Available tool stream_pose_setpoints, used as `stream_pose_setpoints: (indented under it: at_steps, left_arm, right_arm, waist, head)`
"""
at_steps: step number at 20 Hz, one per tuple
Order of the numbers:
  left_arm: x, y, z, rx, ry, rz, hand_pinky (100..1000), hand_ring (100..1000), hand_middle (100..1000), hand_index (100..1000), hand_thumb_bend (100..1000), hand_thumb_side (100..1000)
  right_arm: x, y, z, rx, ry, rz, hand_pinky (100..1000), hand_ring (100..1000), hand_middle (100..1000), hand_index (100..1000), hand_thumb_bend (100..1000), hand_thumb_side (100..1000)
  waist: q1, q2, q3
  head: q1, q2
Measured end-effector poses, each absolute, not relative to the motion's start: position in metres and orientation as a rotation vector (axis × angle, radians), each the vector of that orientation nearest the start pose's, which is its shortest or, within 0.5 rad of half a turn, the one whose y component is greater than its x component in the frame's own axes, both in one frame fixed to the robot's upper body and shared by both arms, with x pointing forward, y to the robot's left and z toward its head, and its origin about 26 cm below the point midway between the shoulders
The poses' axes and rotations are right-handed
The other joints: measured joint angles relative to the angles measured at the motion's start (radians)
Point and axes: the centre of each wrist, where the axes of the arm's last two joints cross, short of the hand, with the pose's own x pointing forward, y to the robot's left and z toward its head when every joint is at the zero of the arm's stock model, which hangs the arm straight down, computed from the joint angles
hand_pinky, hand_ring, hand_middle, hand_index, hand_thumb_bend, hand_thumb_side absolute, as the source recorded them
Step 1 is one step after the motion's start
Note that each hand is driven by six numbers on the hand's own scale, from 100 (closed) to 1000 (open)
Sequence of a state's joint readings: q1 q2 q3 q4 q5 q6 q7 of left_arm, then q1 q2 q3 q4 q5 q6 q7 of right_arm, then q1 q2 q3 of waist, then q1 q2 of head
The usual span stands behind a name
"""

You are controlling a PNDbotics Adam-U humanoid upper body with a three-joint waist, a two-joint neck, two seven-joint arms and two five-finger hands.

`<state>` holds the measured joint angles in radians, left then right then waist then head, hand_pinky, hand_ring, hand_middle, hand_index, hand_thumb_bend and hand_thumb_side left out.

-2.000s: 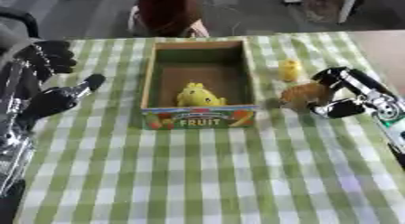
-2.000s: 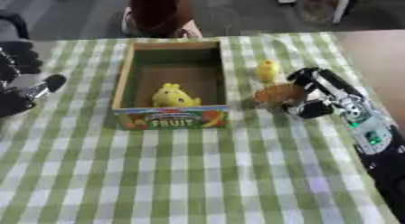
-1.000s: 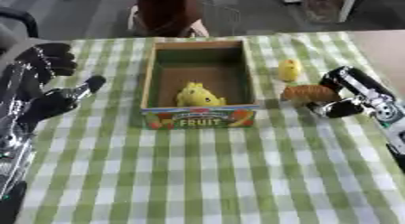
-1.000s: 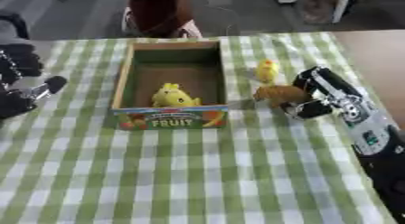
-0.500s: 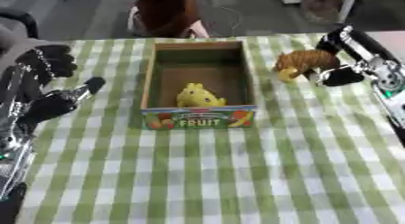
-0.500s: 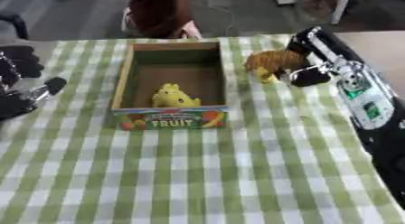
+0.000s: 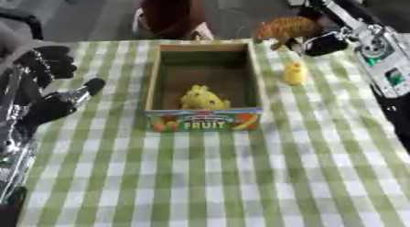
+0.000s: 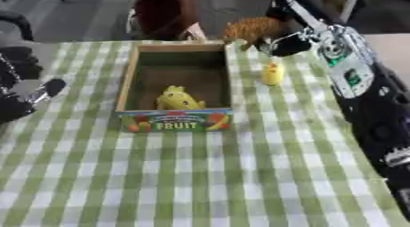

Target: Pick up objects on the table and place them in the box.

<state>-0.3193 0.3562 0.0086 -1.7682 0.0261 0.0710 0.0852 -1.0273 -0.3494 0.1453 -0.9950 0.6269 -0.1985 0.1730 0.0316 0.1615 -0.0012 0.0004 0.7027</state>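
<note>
Two toys outside box: tiger (image 7: 287, 28) aloft in right hand; small yellow toy (image 7: 295, 73) on table (image 7: 240, 175), just beside box's right wall.
One toy inside box: yellow toy (image 7: 202, 98) on box floor, near front wall.
Box (image 7: 152, 86): open-topped, fruit print on front, mid-table.
Right hand (image 7: 324, 36): fingers curled round tiger's rear end, raised above table's far edge, beside box's far right corner.
Left hand (image 7: 50, 86): idle at left edge, dark fingers partly bent, holding nothing; looks relaxed rather than closed.
Tiger position: orange striped body roughly level, head toward box, clear of table and box rim.
Tiger handling, judged: looks light, probably stiff moulded plastic or rubber; legs narrow and likely to snag on box wall; body smooth, so may twist when held by one end.
Best hold, judged: around mid-body, fingers one flank and thumb the other; present rear hold leaves head end free to swing.
Small yellow toy handling, judged: rounded, light, apt to roll or skid on cloth; pinch across widest part from above.
Risk, judged: release over box wall rather than inside; knocking small yellow toy when reaching down.
</note>
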Motion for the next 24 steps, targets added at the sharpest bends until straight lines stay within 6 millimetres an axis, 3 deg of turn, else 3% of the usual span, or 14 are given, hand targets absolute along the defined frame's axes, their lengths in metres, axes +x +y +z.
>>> stream_pose_setpoints:
  at_steps: [6,8,10,11,12,18,21,24]
  left_arm:
    - [0.334,0.277,0.161,0.237,-2.025,-0.253,696,638,584,711,745,156]
    - [0.336,0.273,0.165,0.219,-2.044,-0.259,696,638,584,711,745,156]
    - [0.336,0.27,0.167,0.208,-2.052,-0.263,697,636,582,711,749,157]
    - [0.337,0.267,0.169,0.195,-2.06,-0.266,697,636,582,711,749,157]
    - [0.338,0.265,0.17,0.183,-2.066,-0.267,697,635,581,711,750,157]
    - [0.339,0.257,0.173,0.147,-2.082,-0.277,697,634,580,710,753,158]
    - [0.339,0.257,0.174,0.142,-2.081,-0.277,698,634,579,710,754,158]
    - [0.339,0.256,0.173,0.139,-2.081,-0.276,698,634,579,710,755,159]
  right_arm:
    - [0.49,-0.203,0.224,-0.7,-1.894,1.209,561,383,225,280,385,100]
    - [0.492,-0.2,0.22,-0.707,-1.875,1.206,561,383,225,280,385,100]
    - [0.494,-0.191,0.214,-0.699,-1.861,1.207,569,431,280,348,393,100]
    - [0.495,-0.19,0.21,-0.703,-1.846,1.198,570,436,284,355,533,100]
    - [0.496,-0.187,0.204,-0.702,-1.83,1.186,571,445,298,373,396,100]
    - [0.498,-0.158,0.171,-0.708,-1.749,1.157,592,494,379,482,402,100]
    - [0.497,-0.149,0.162,-0.723,-1.724,1.194,627,569,474,604,430,100]
    - [0.497,-0.145,0.158,-0.728,-1.698,1.254,714,727,666,800,457,170]
  waist:
    - [0.003,0.006,0.013]
    - [0.007,0.012,0.041]
    - [0.006,0.016,0.052]
    - [0.007,0.021,0.065]
    - [0.01,0.028,0.079]
    - [0.009,0.039,0.101]
    - [0.009,0.041,0.103]
    - [0.009,0.042,0.103]
  head:
    - [-0.019,-0.002]
    - [-0.034,-0.01]
    - [-0.048,-0.013]
    - [-0.056,-0.019]
    - [-0.065,-0.021]
    - [-0.093,-0.031]
    - [-0.096,-0.035]
    - [-0.097,-0.036]
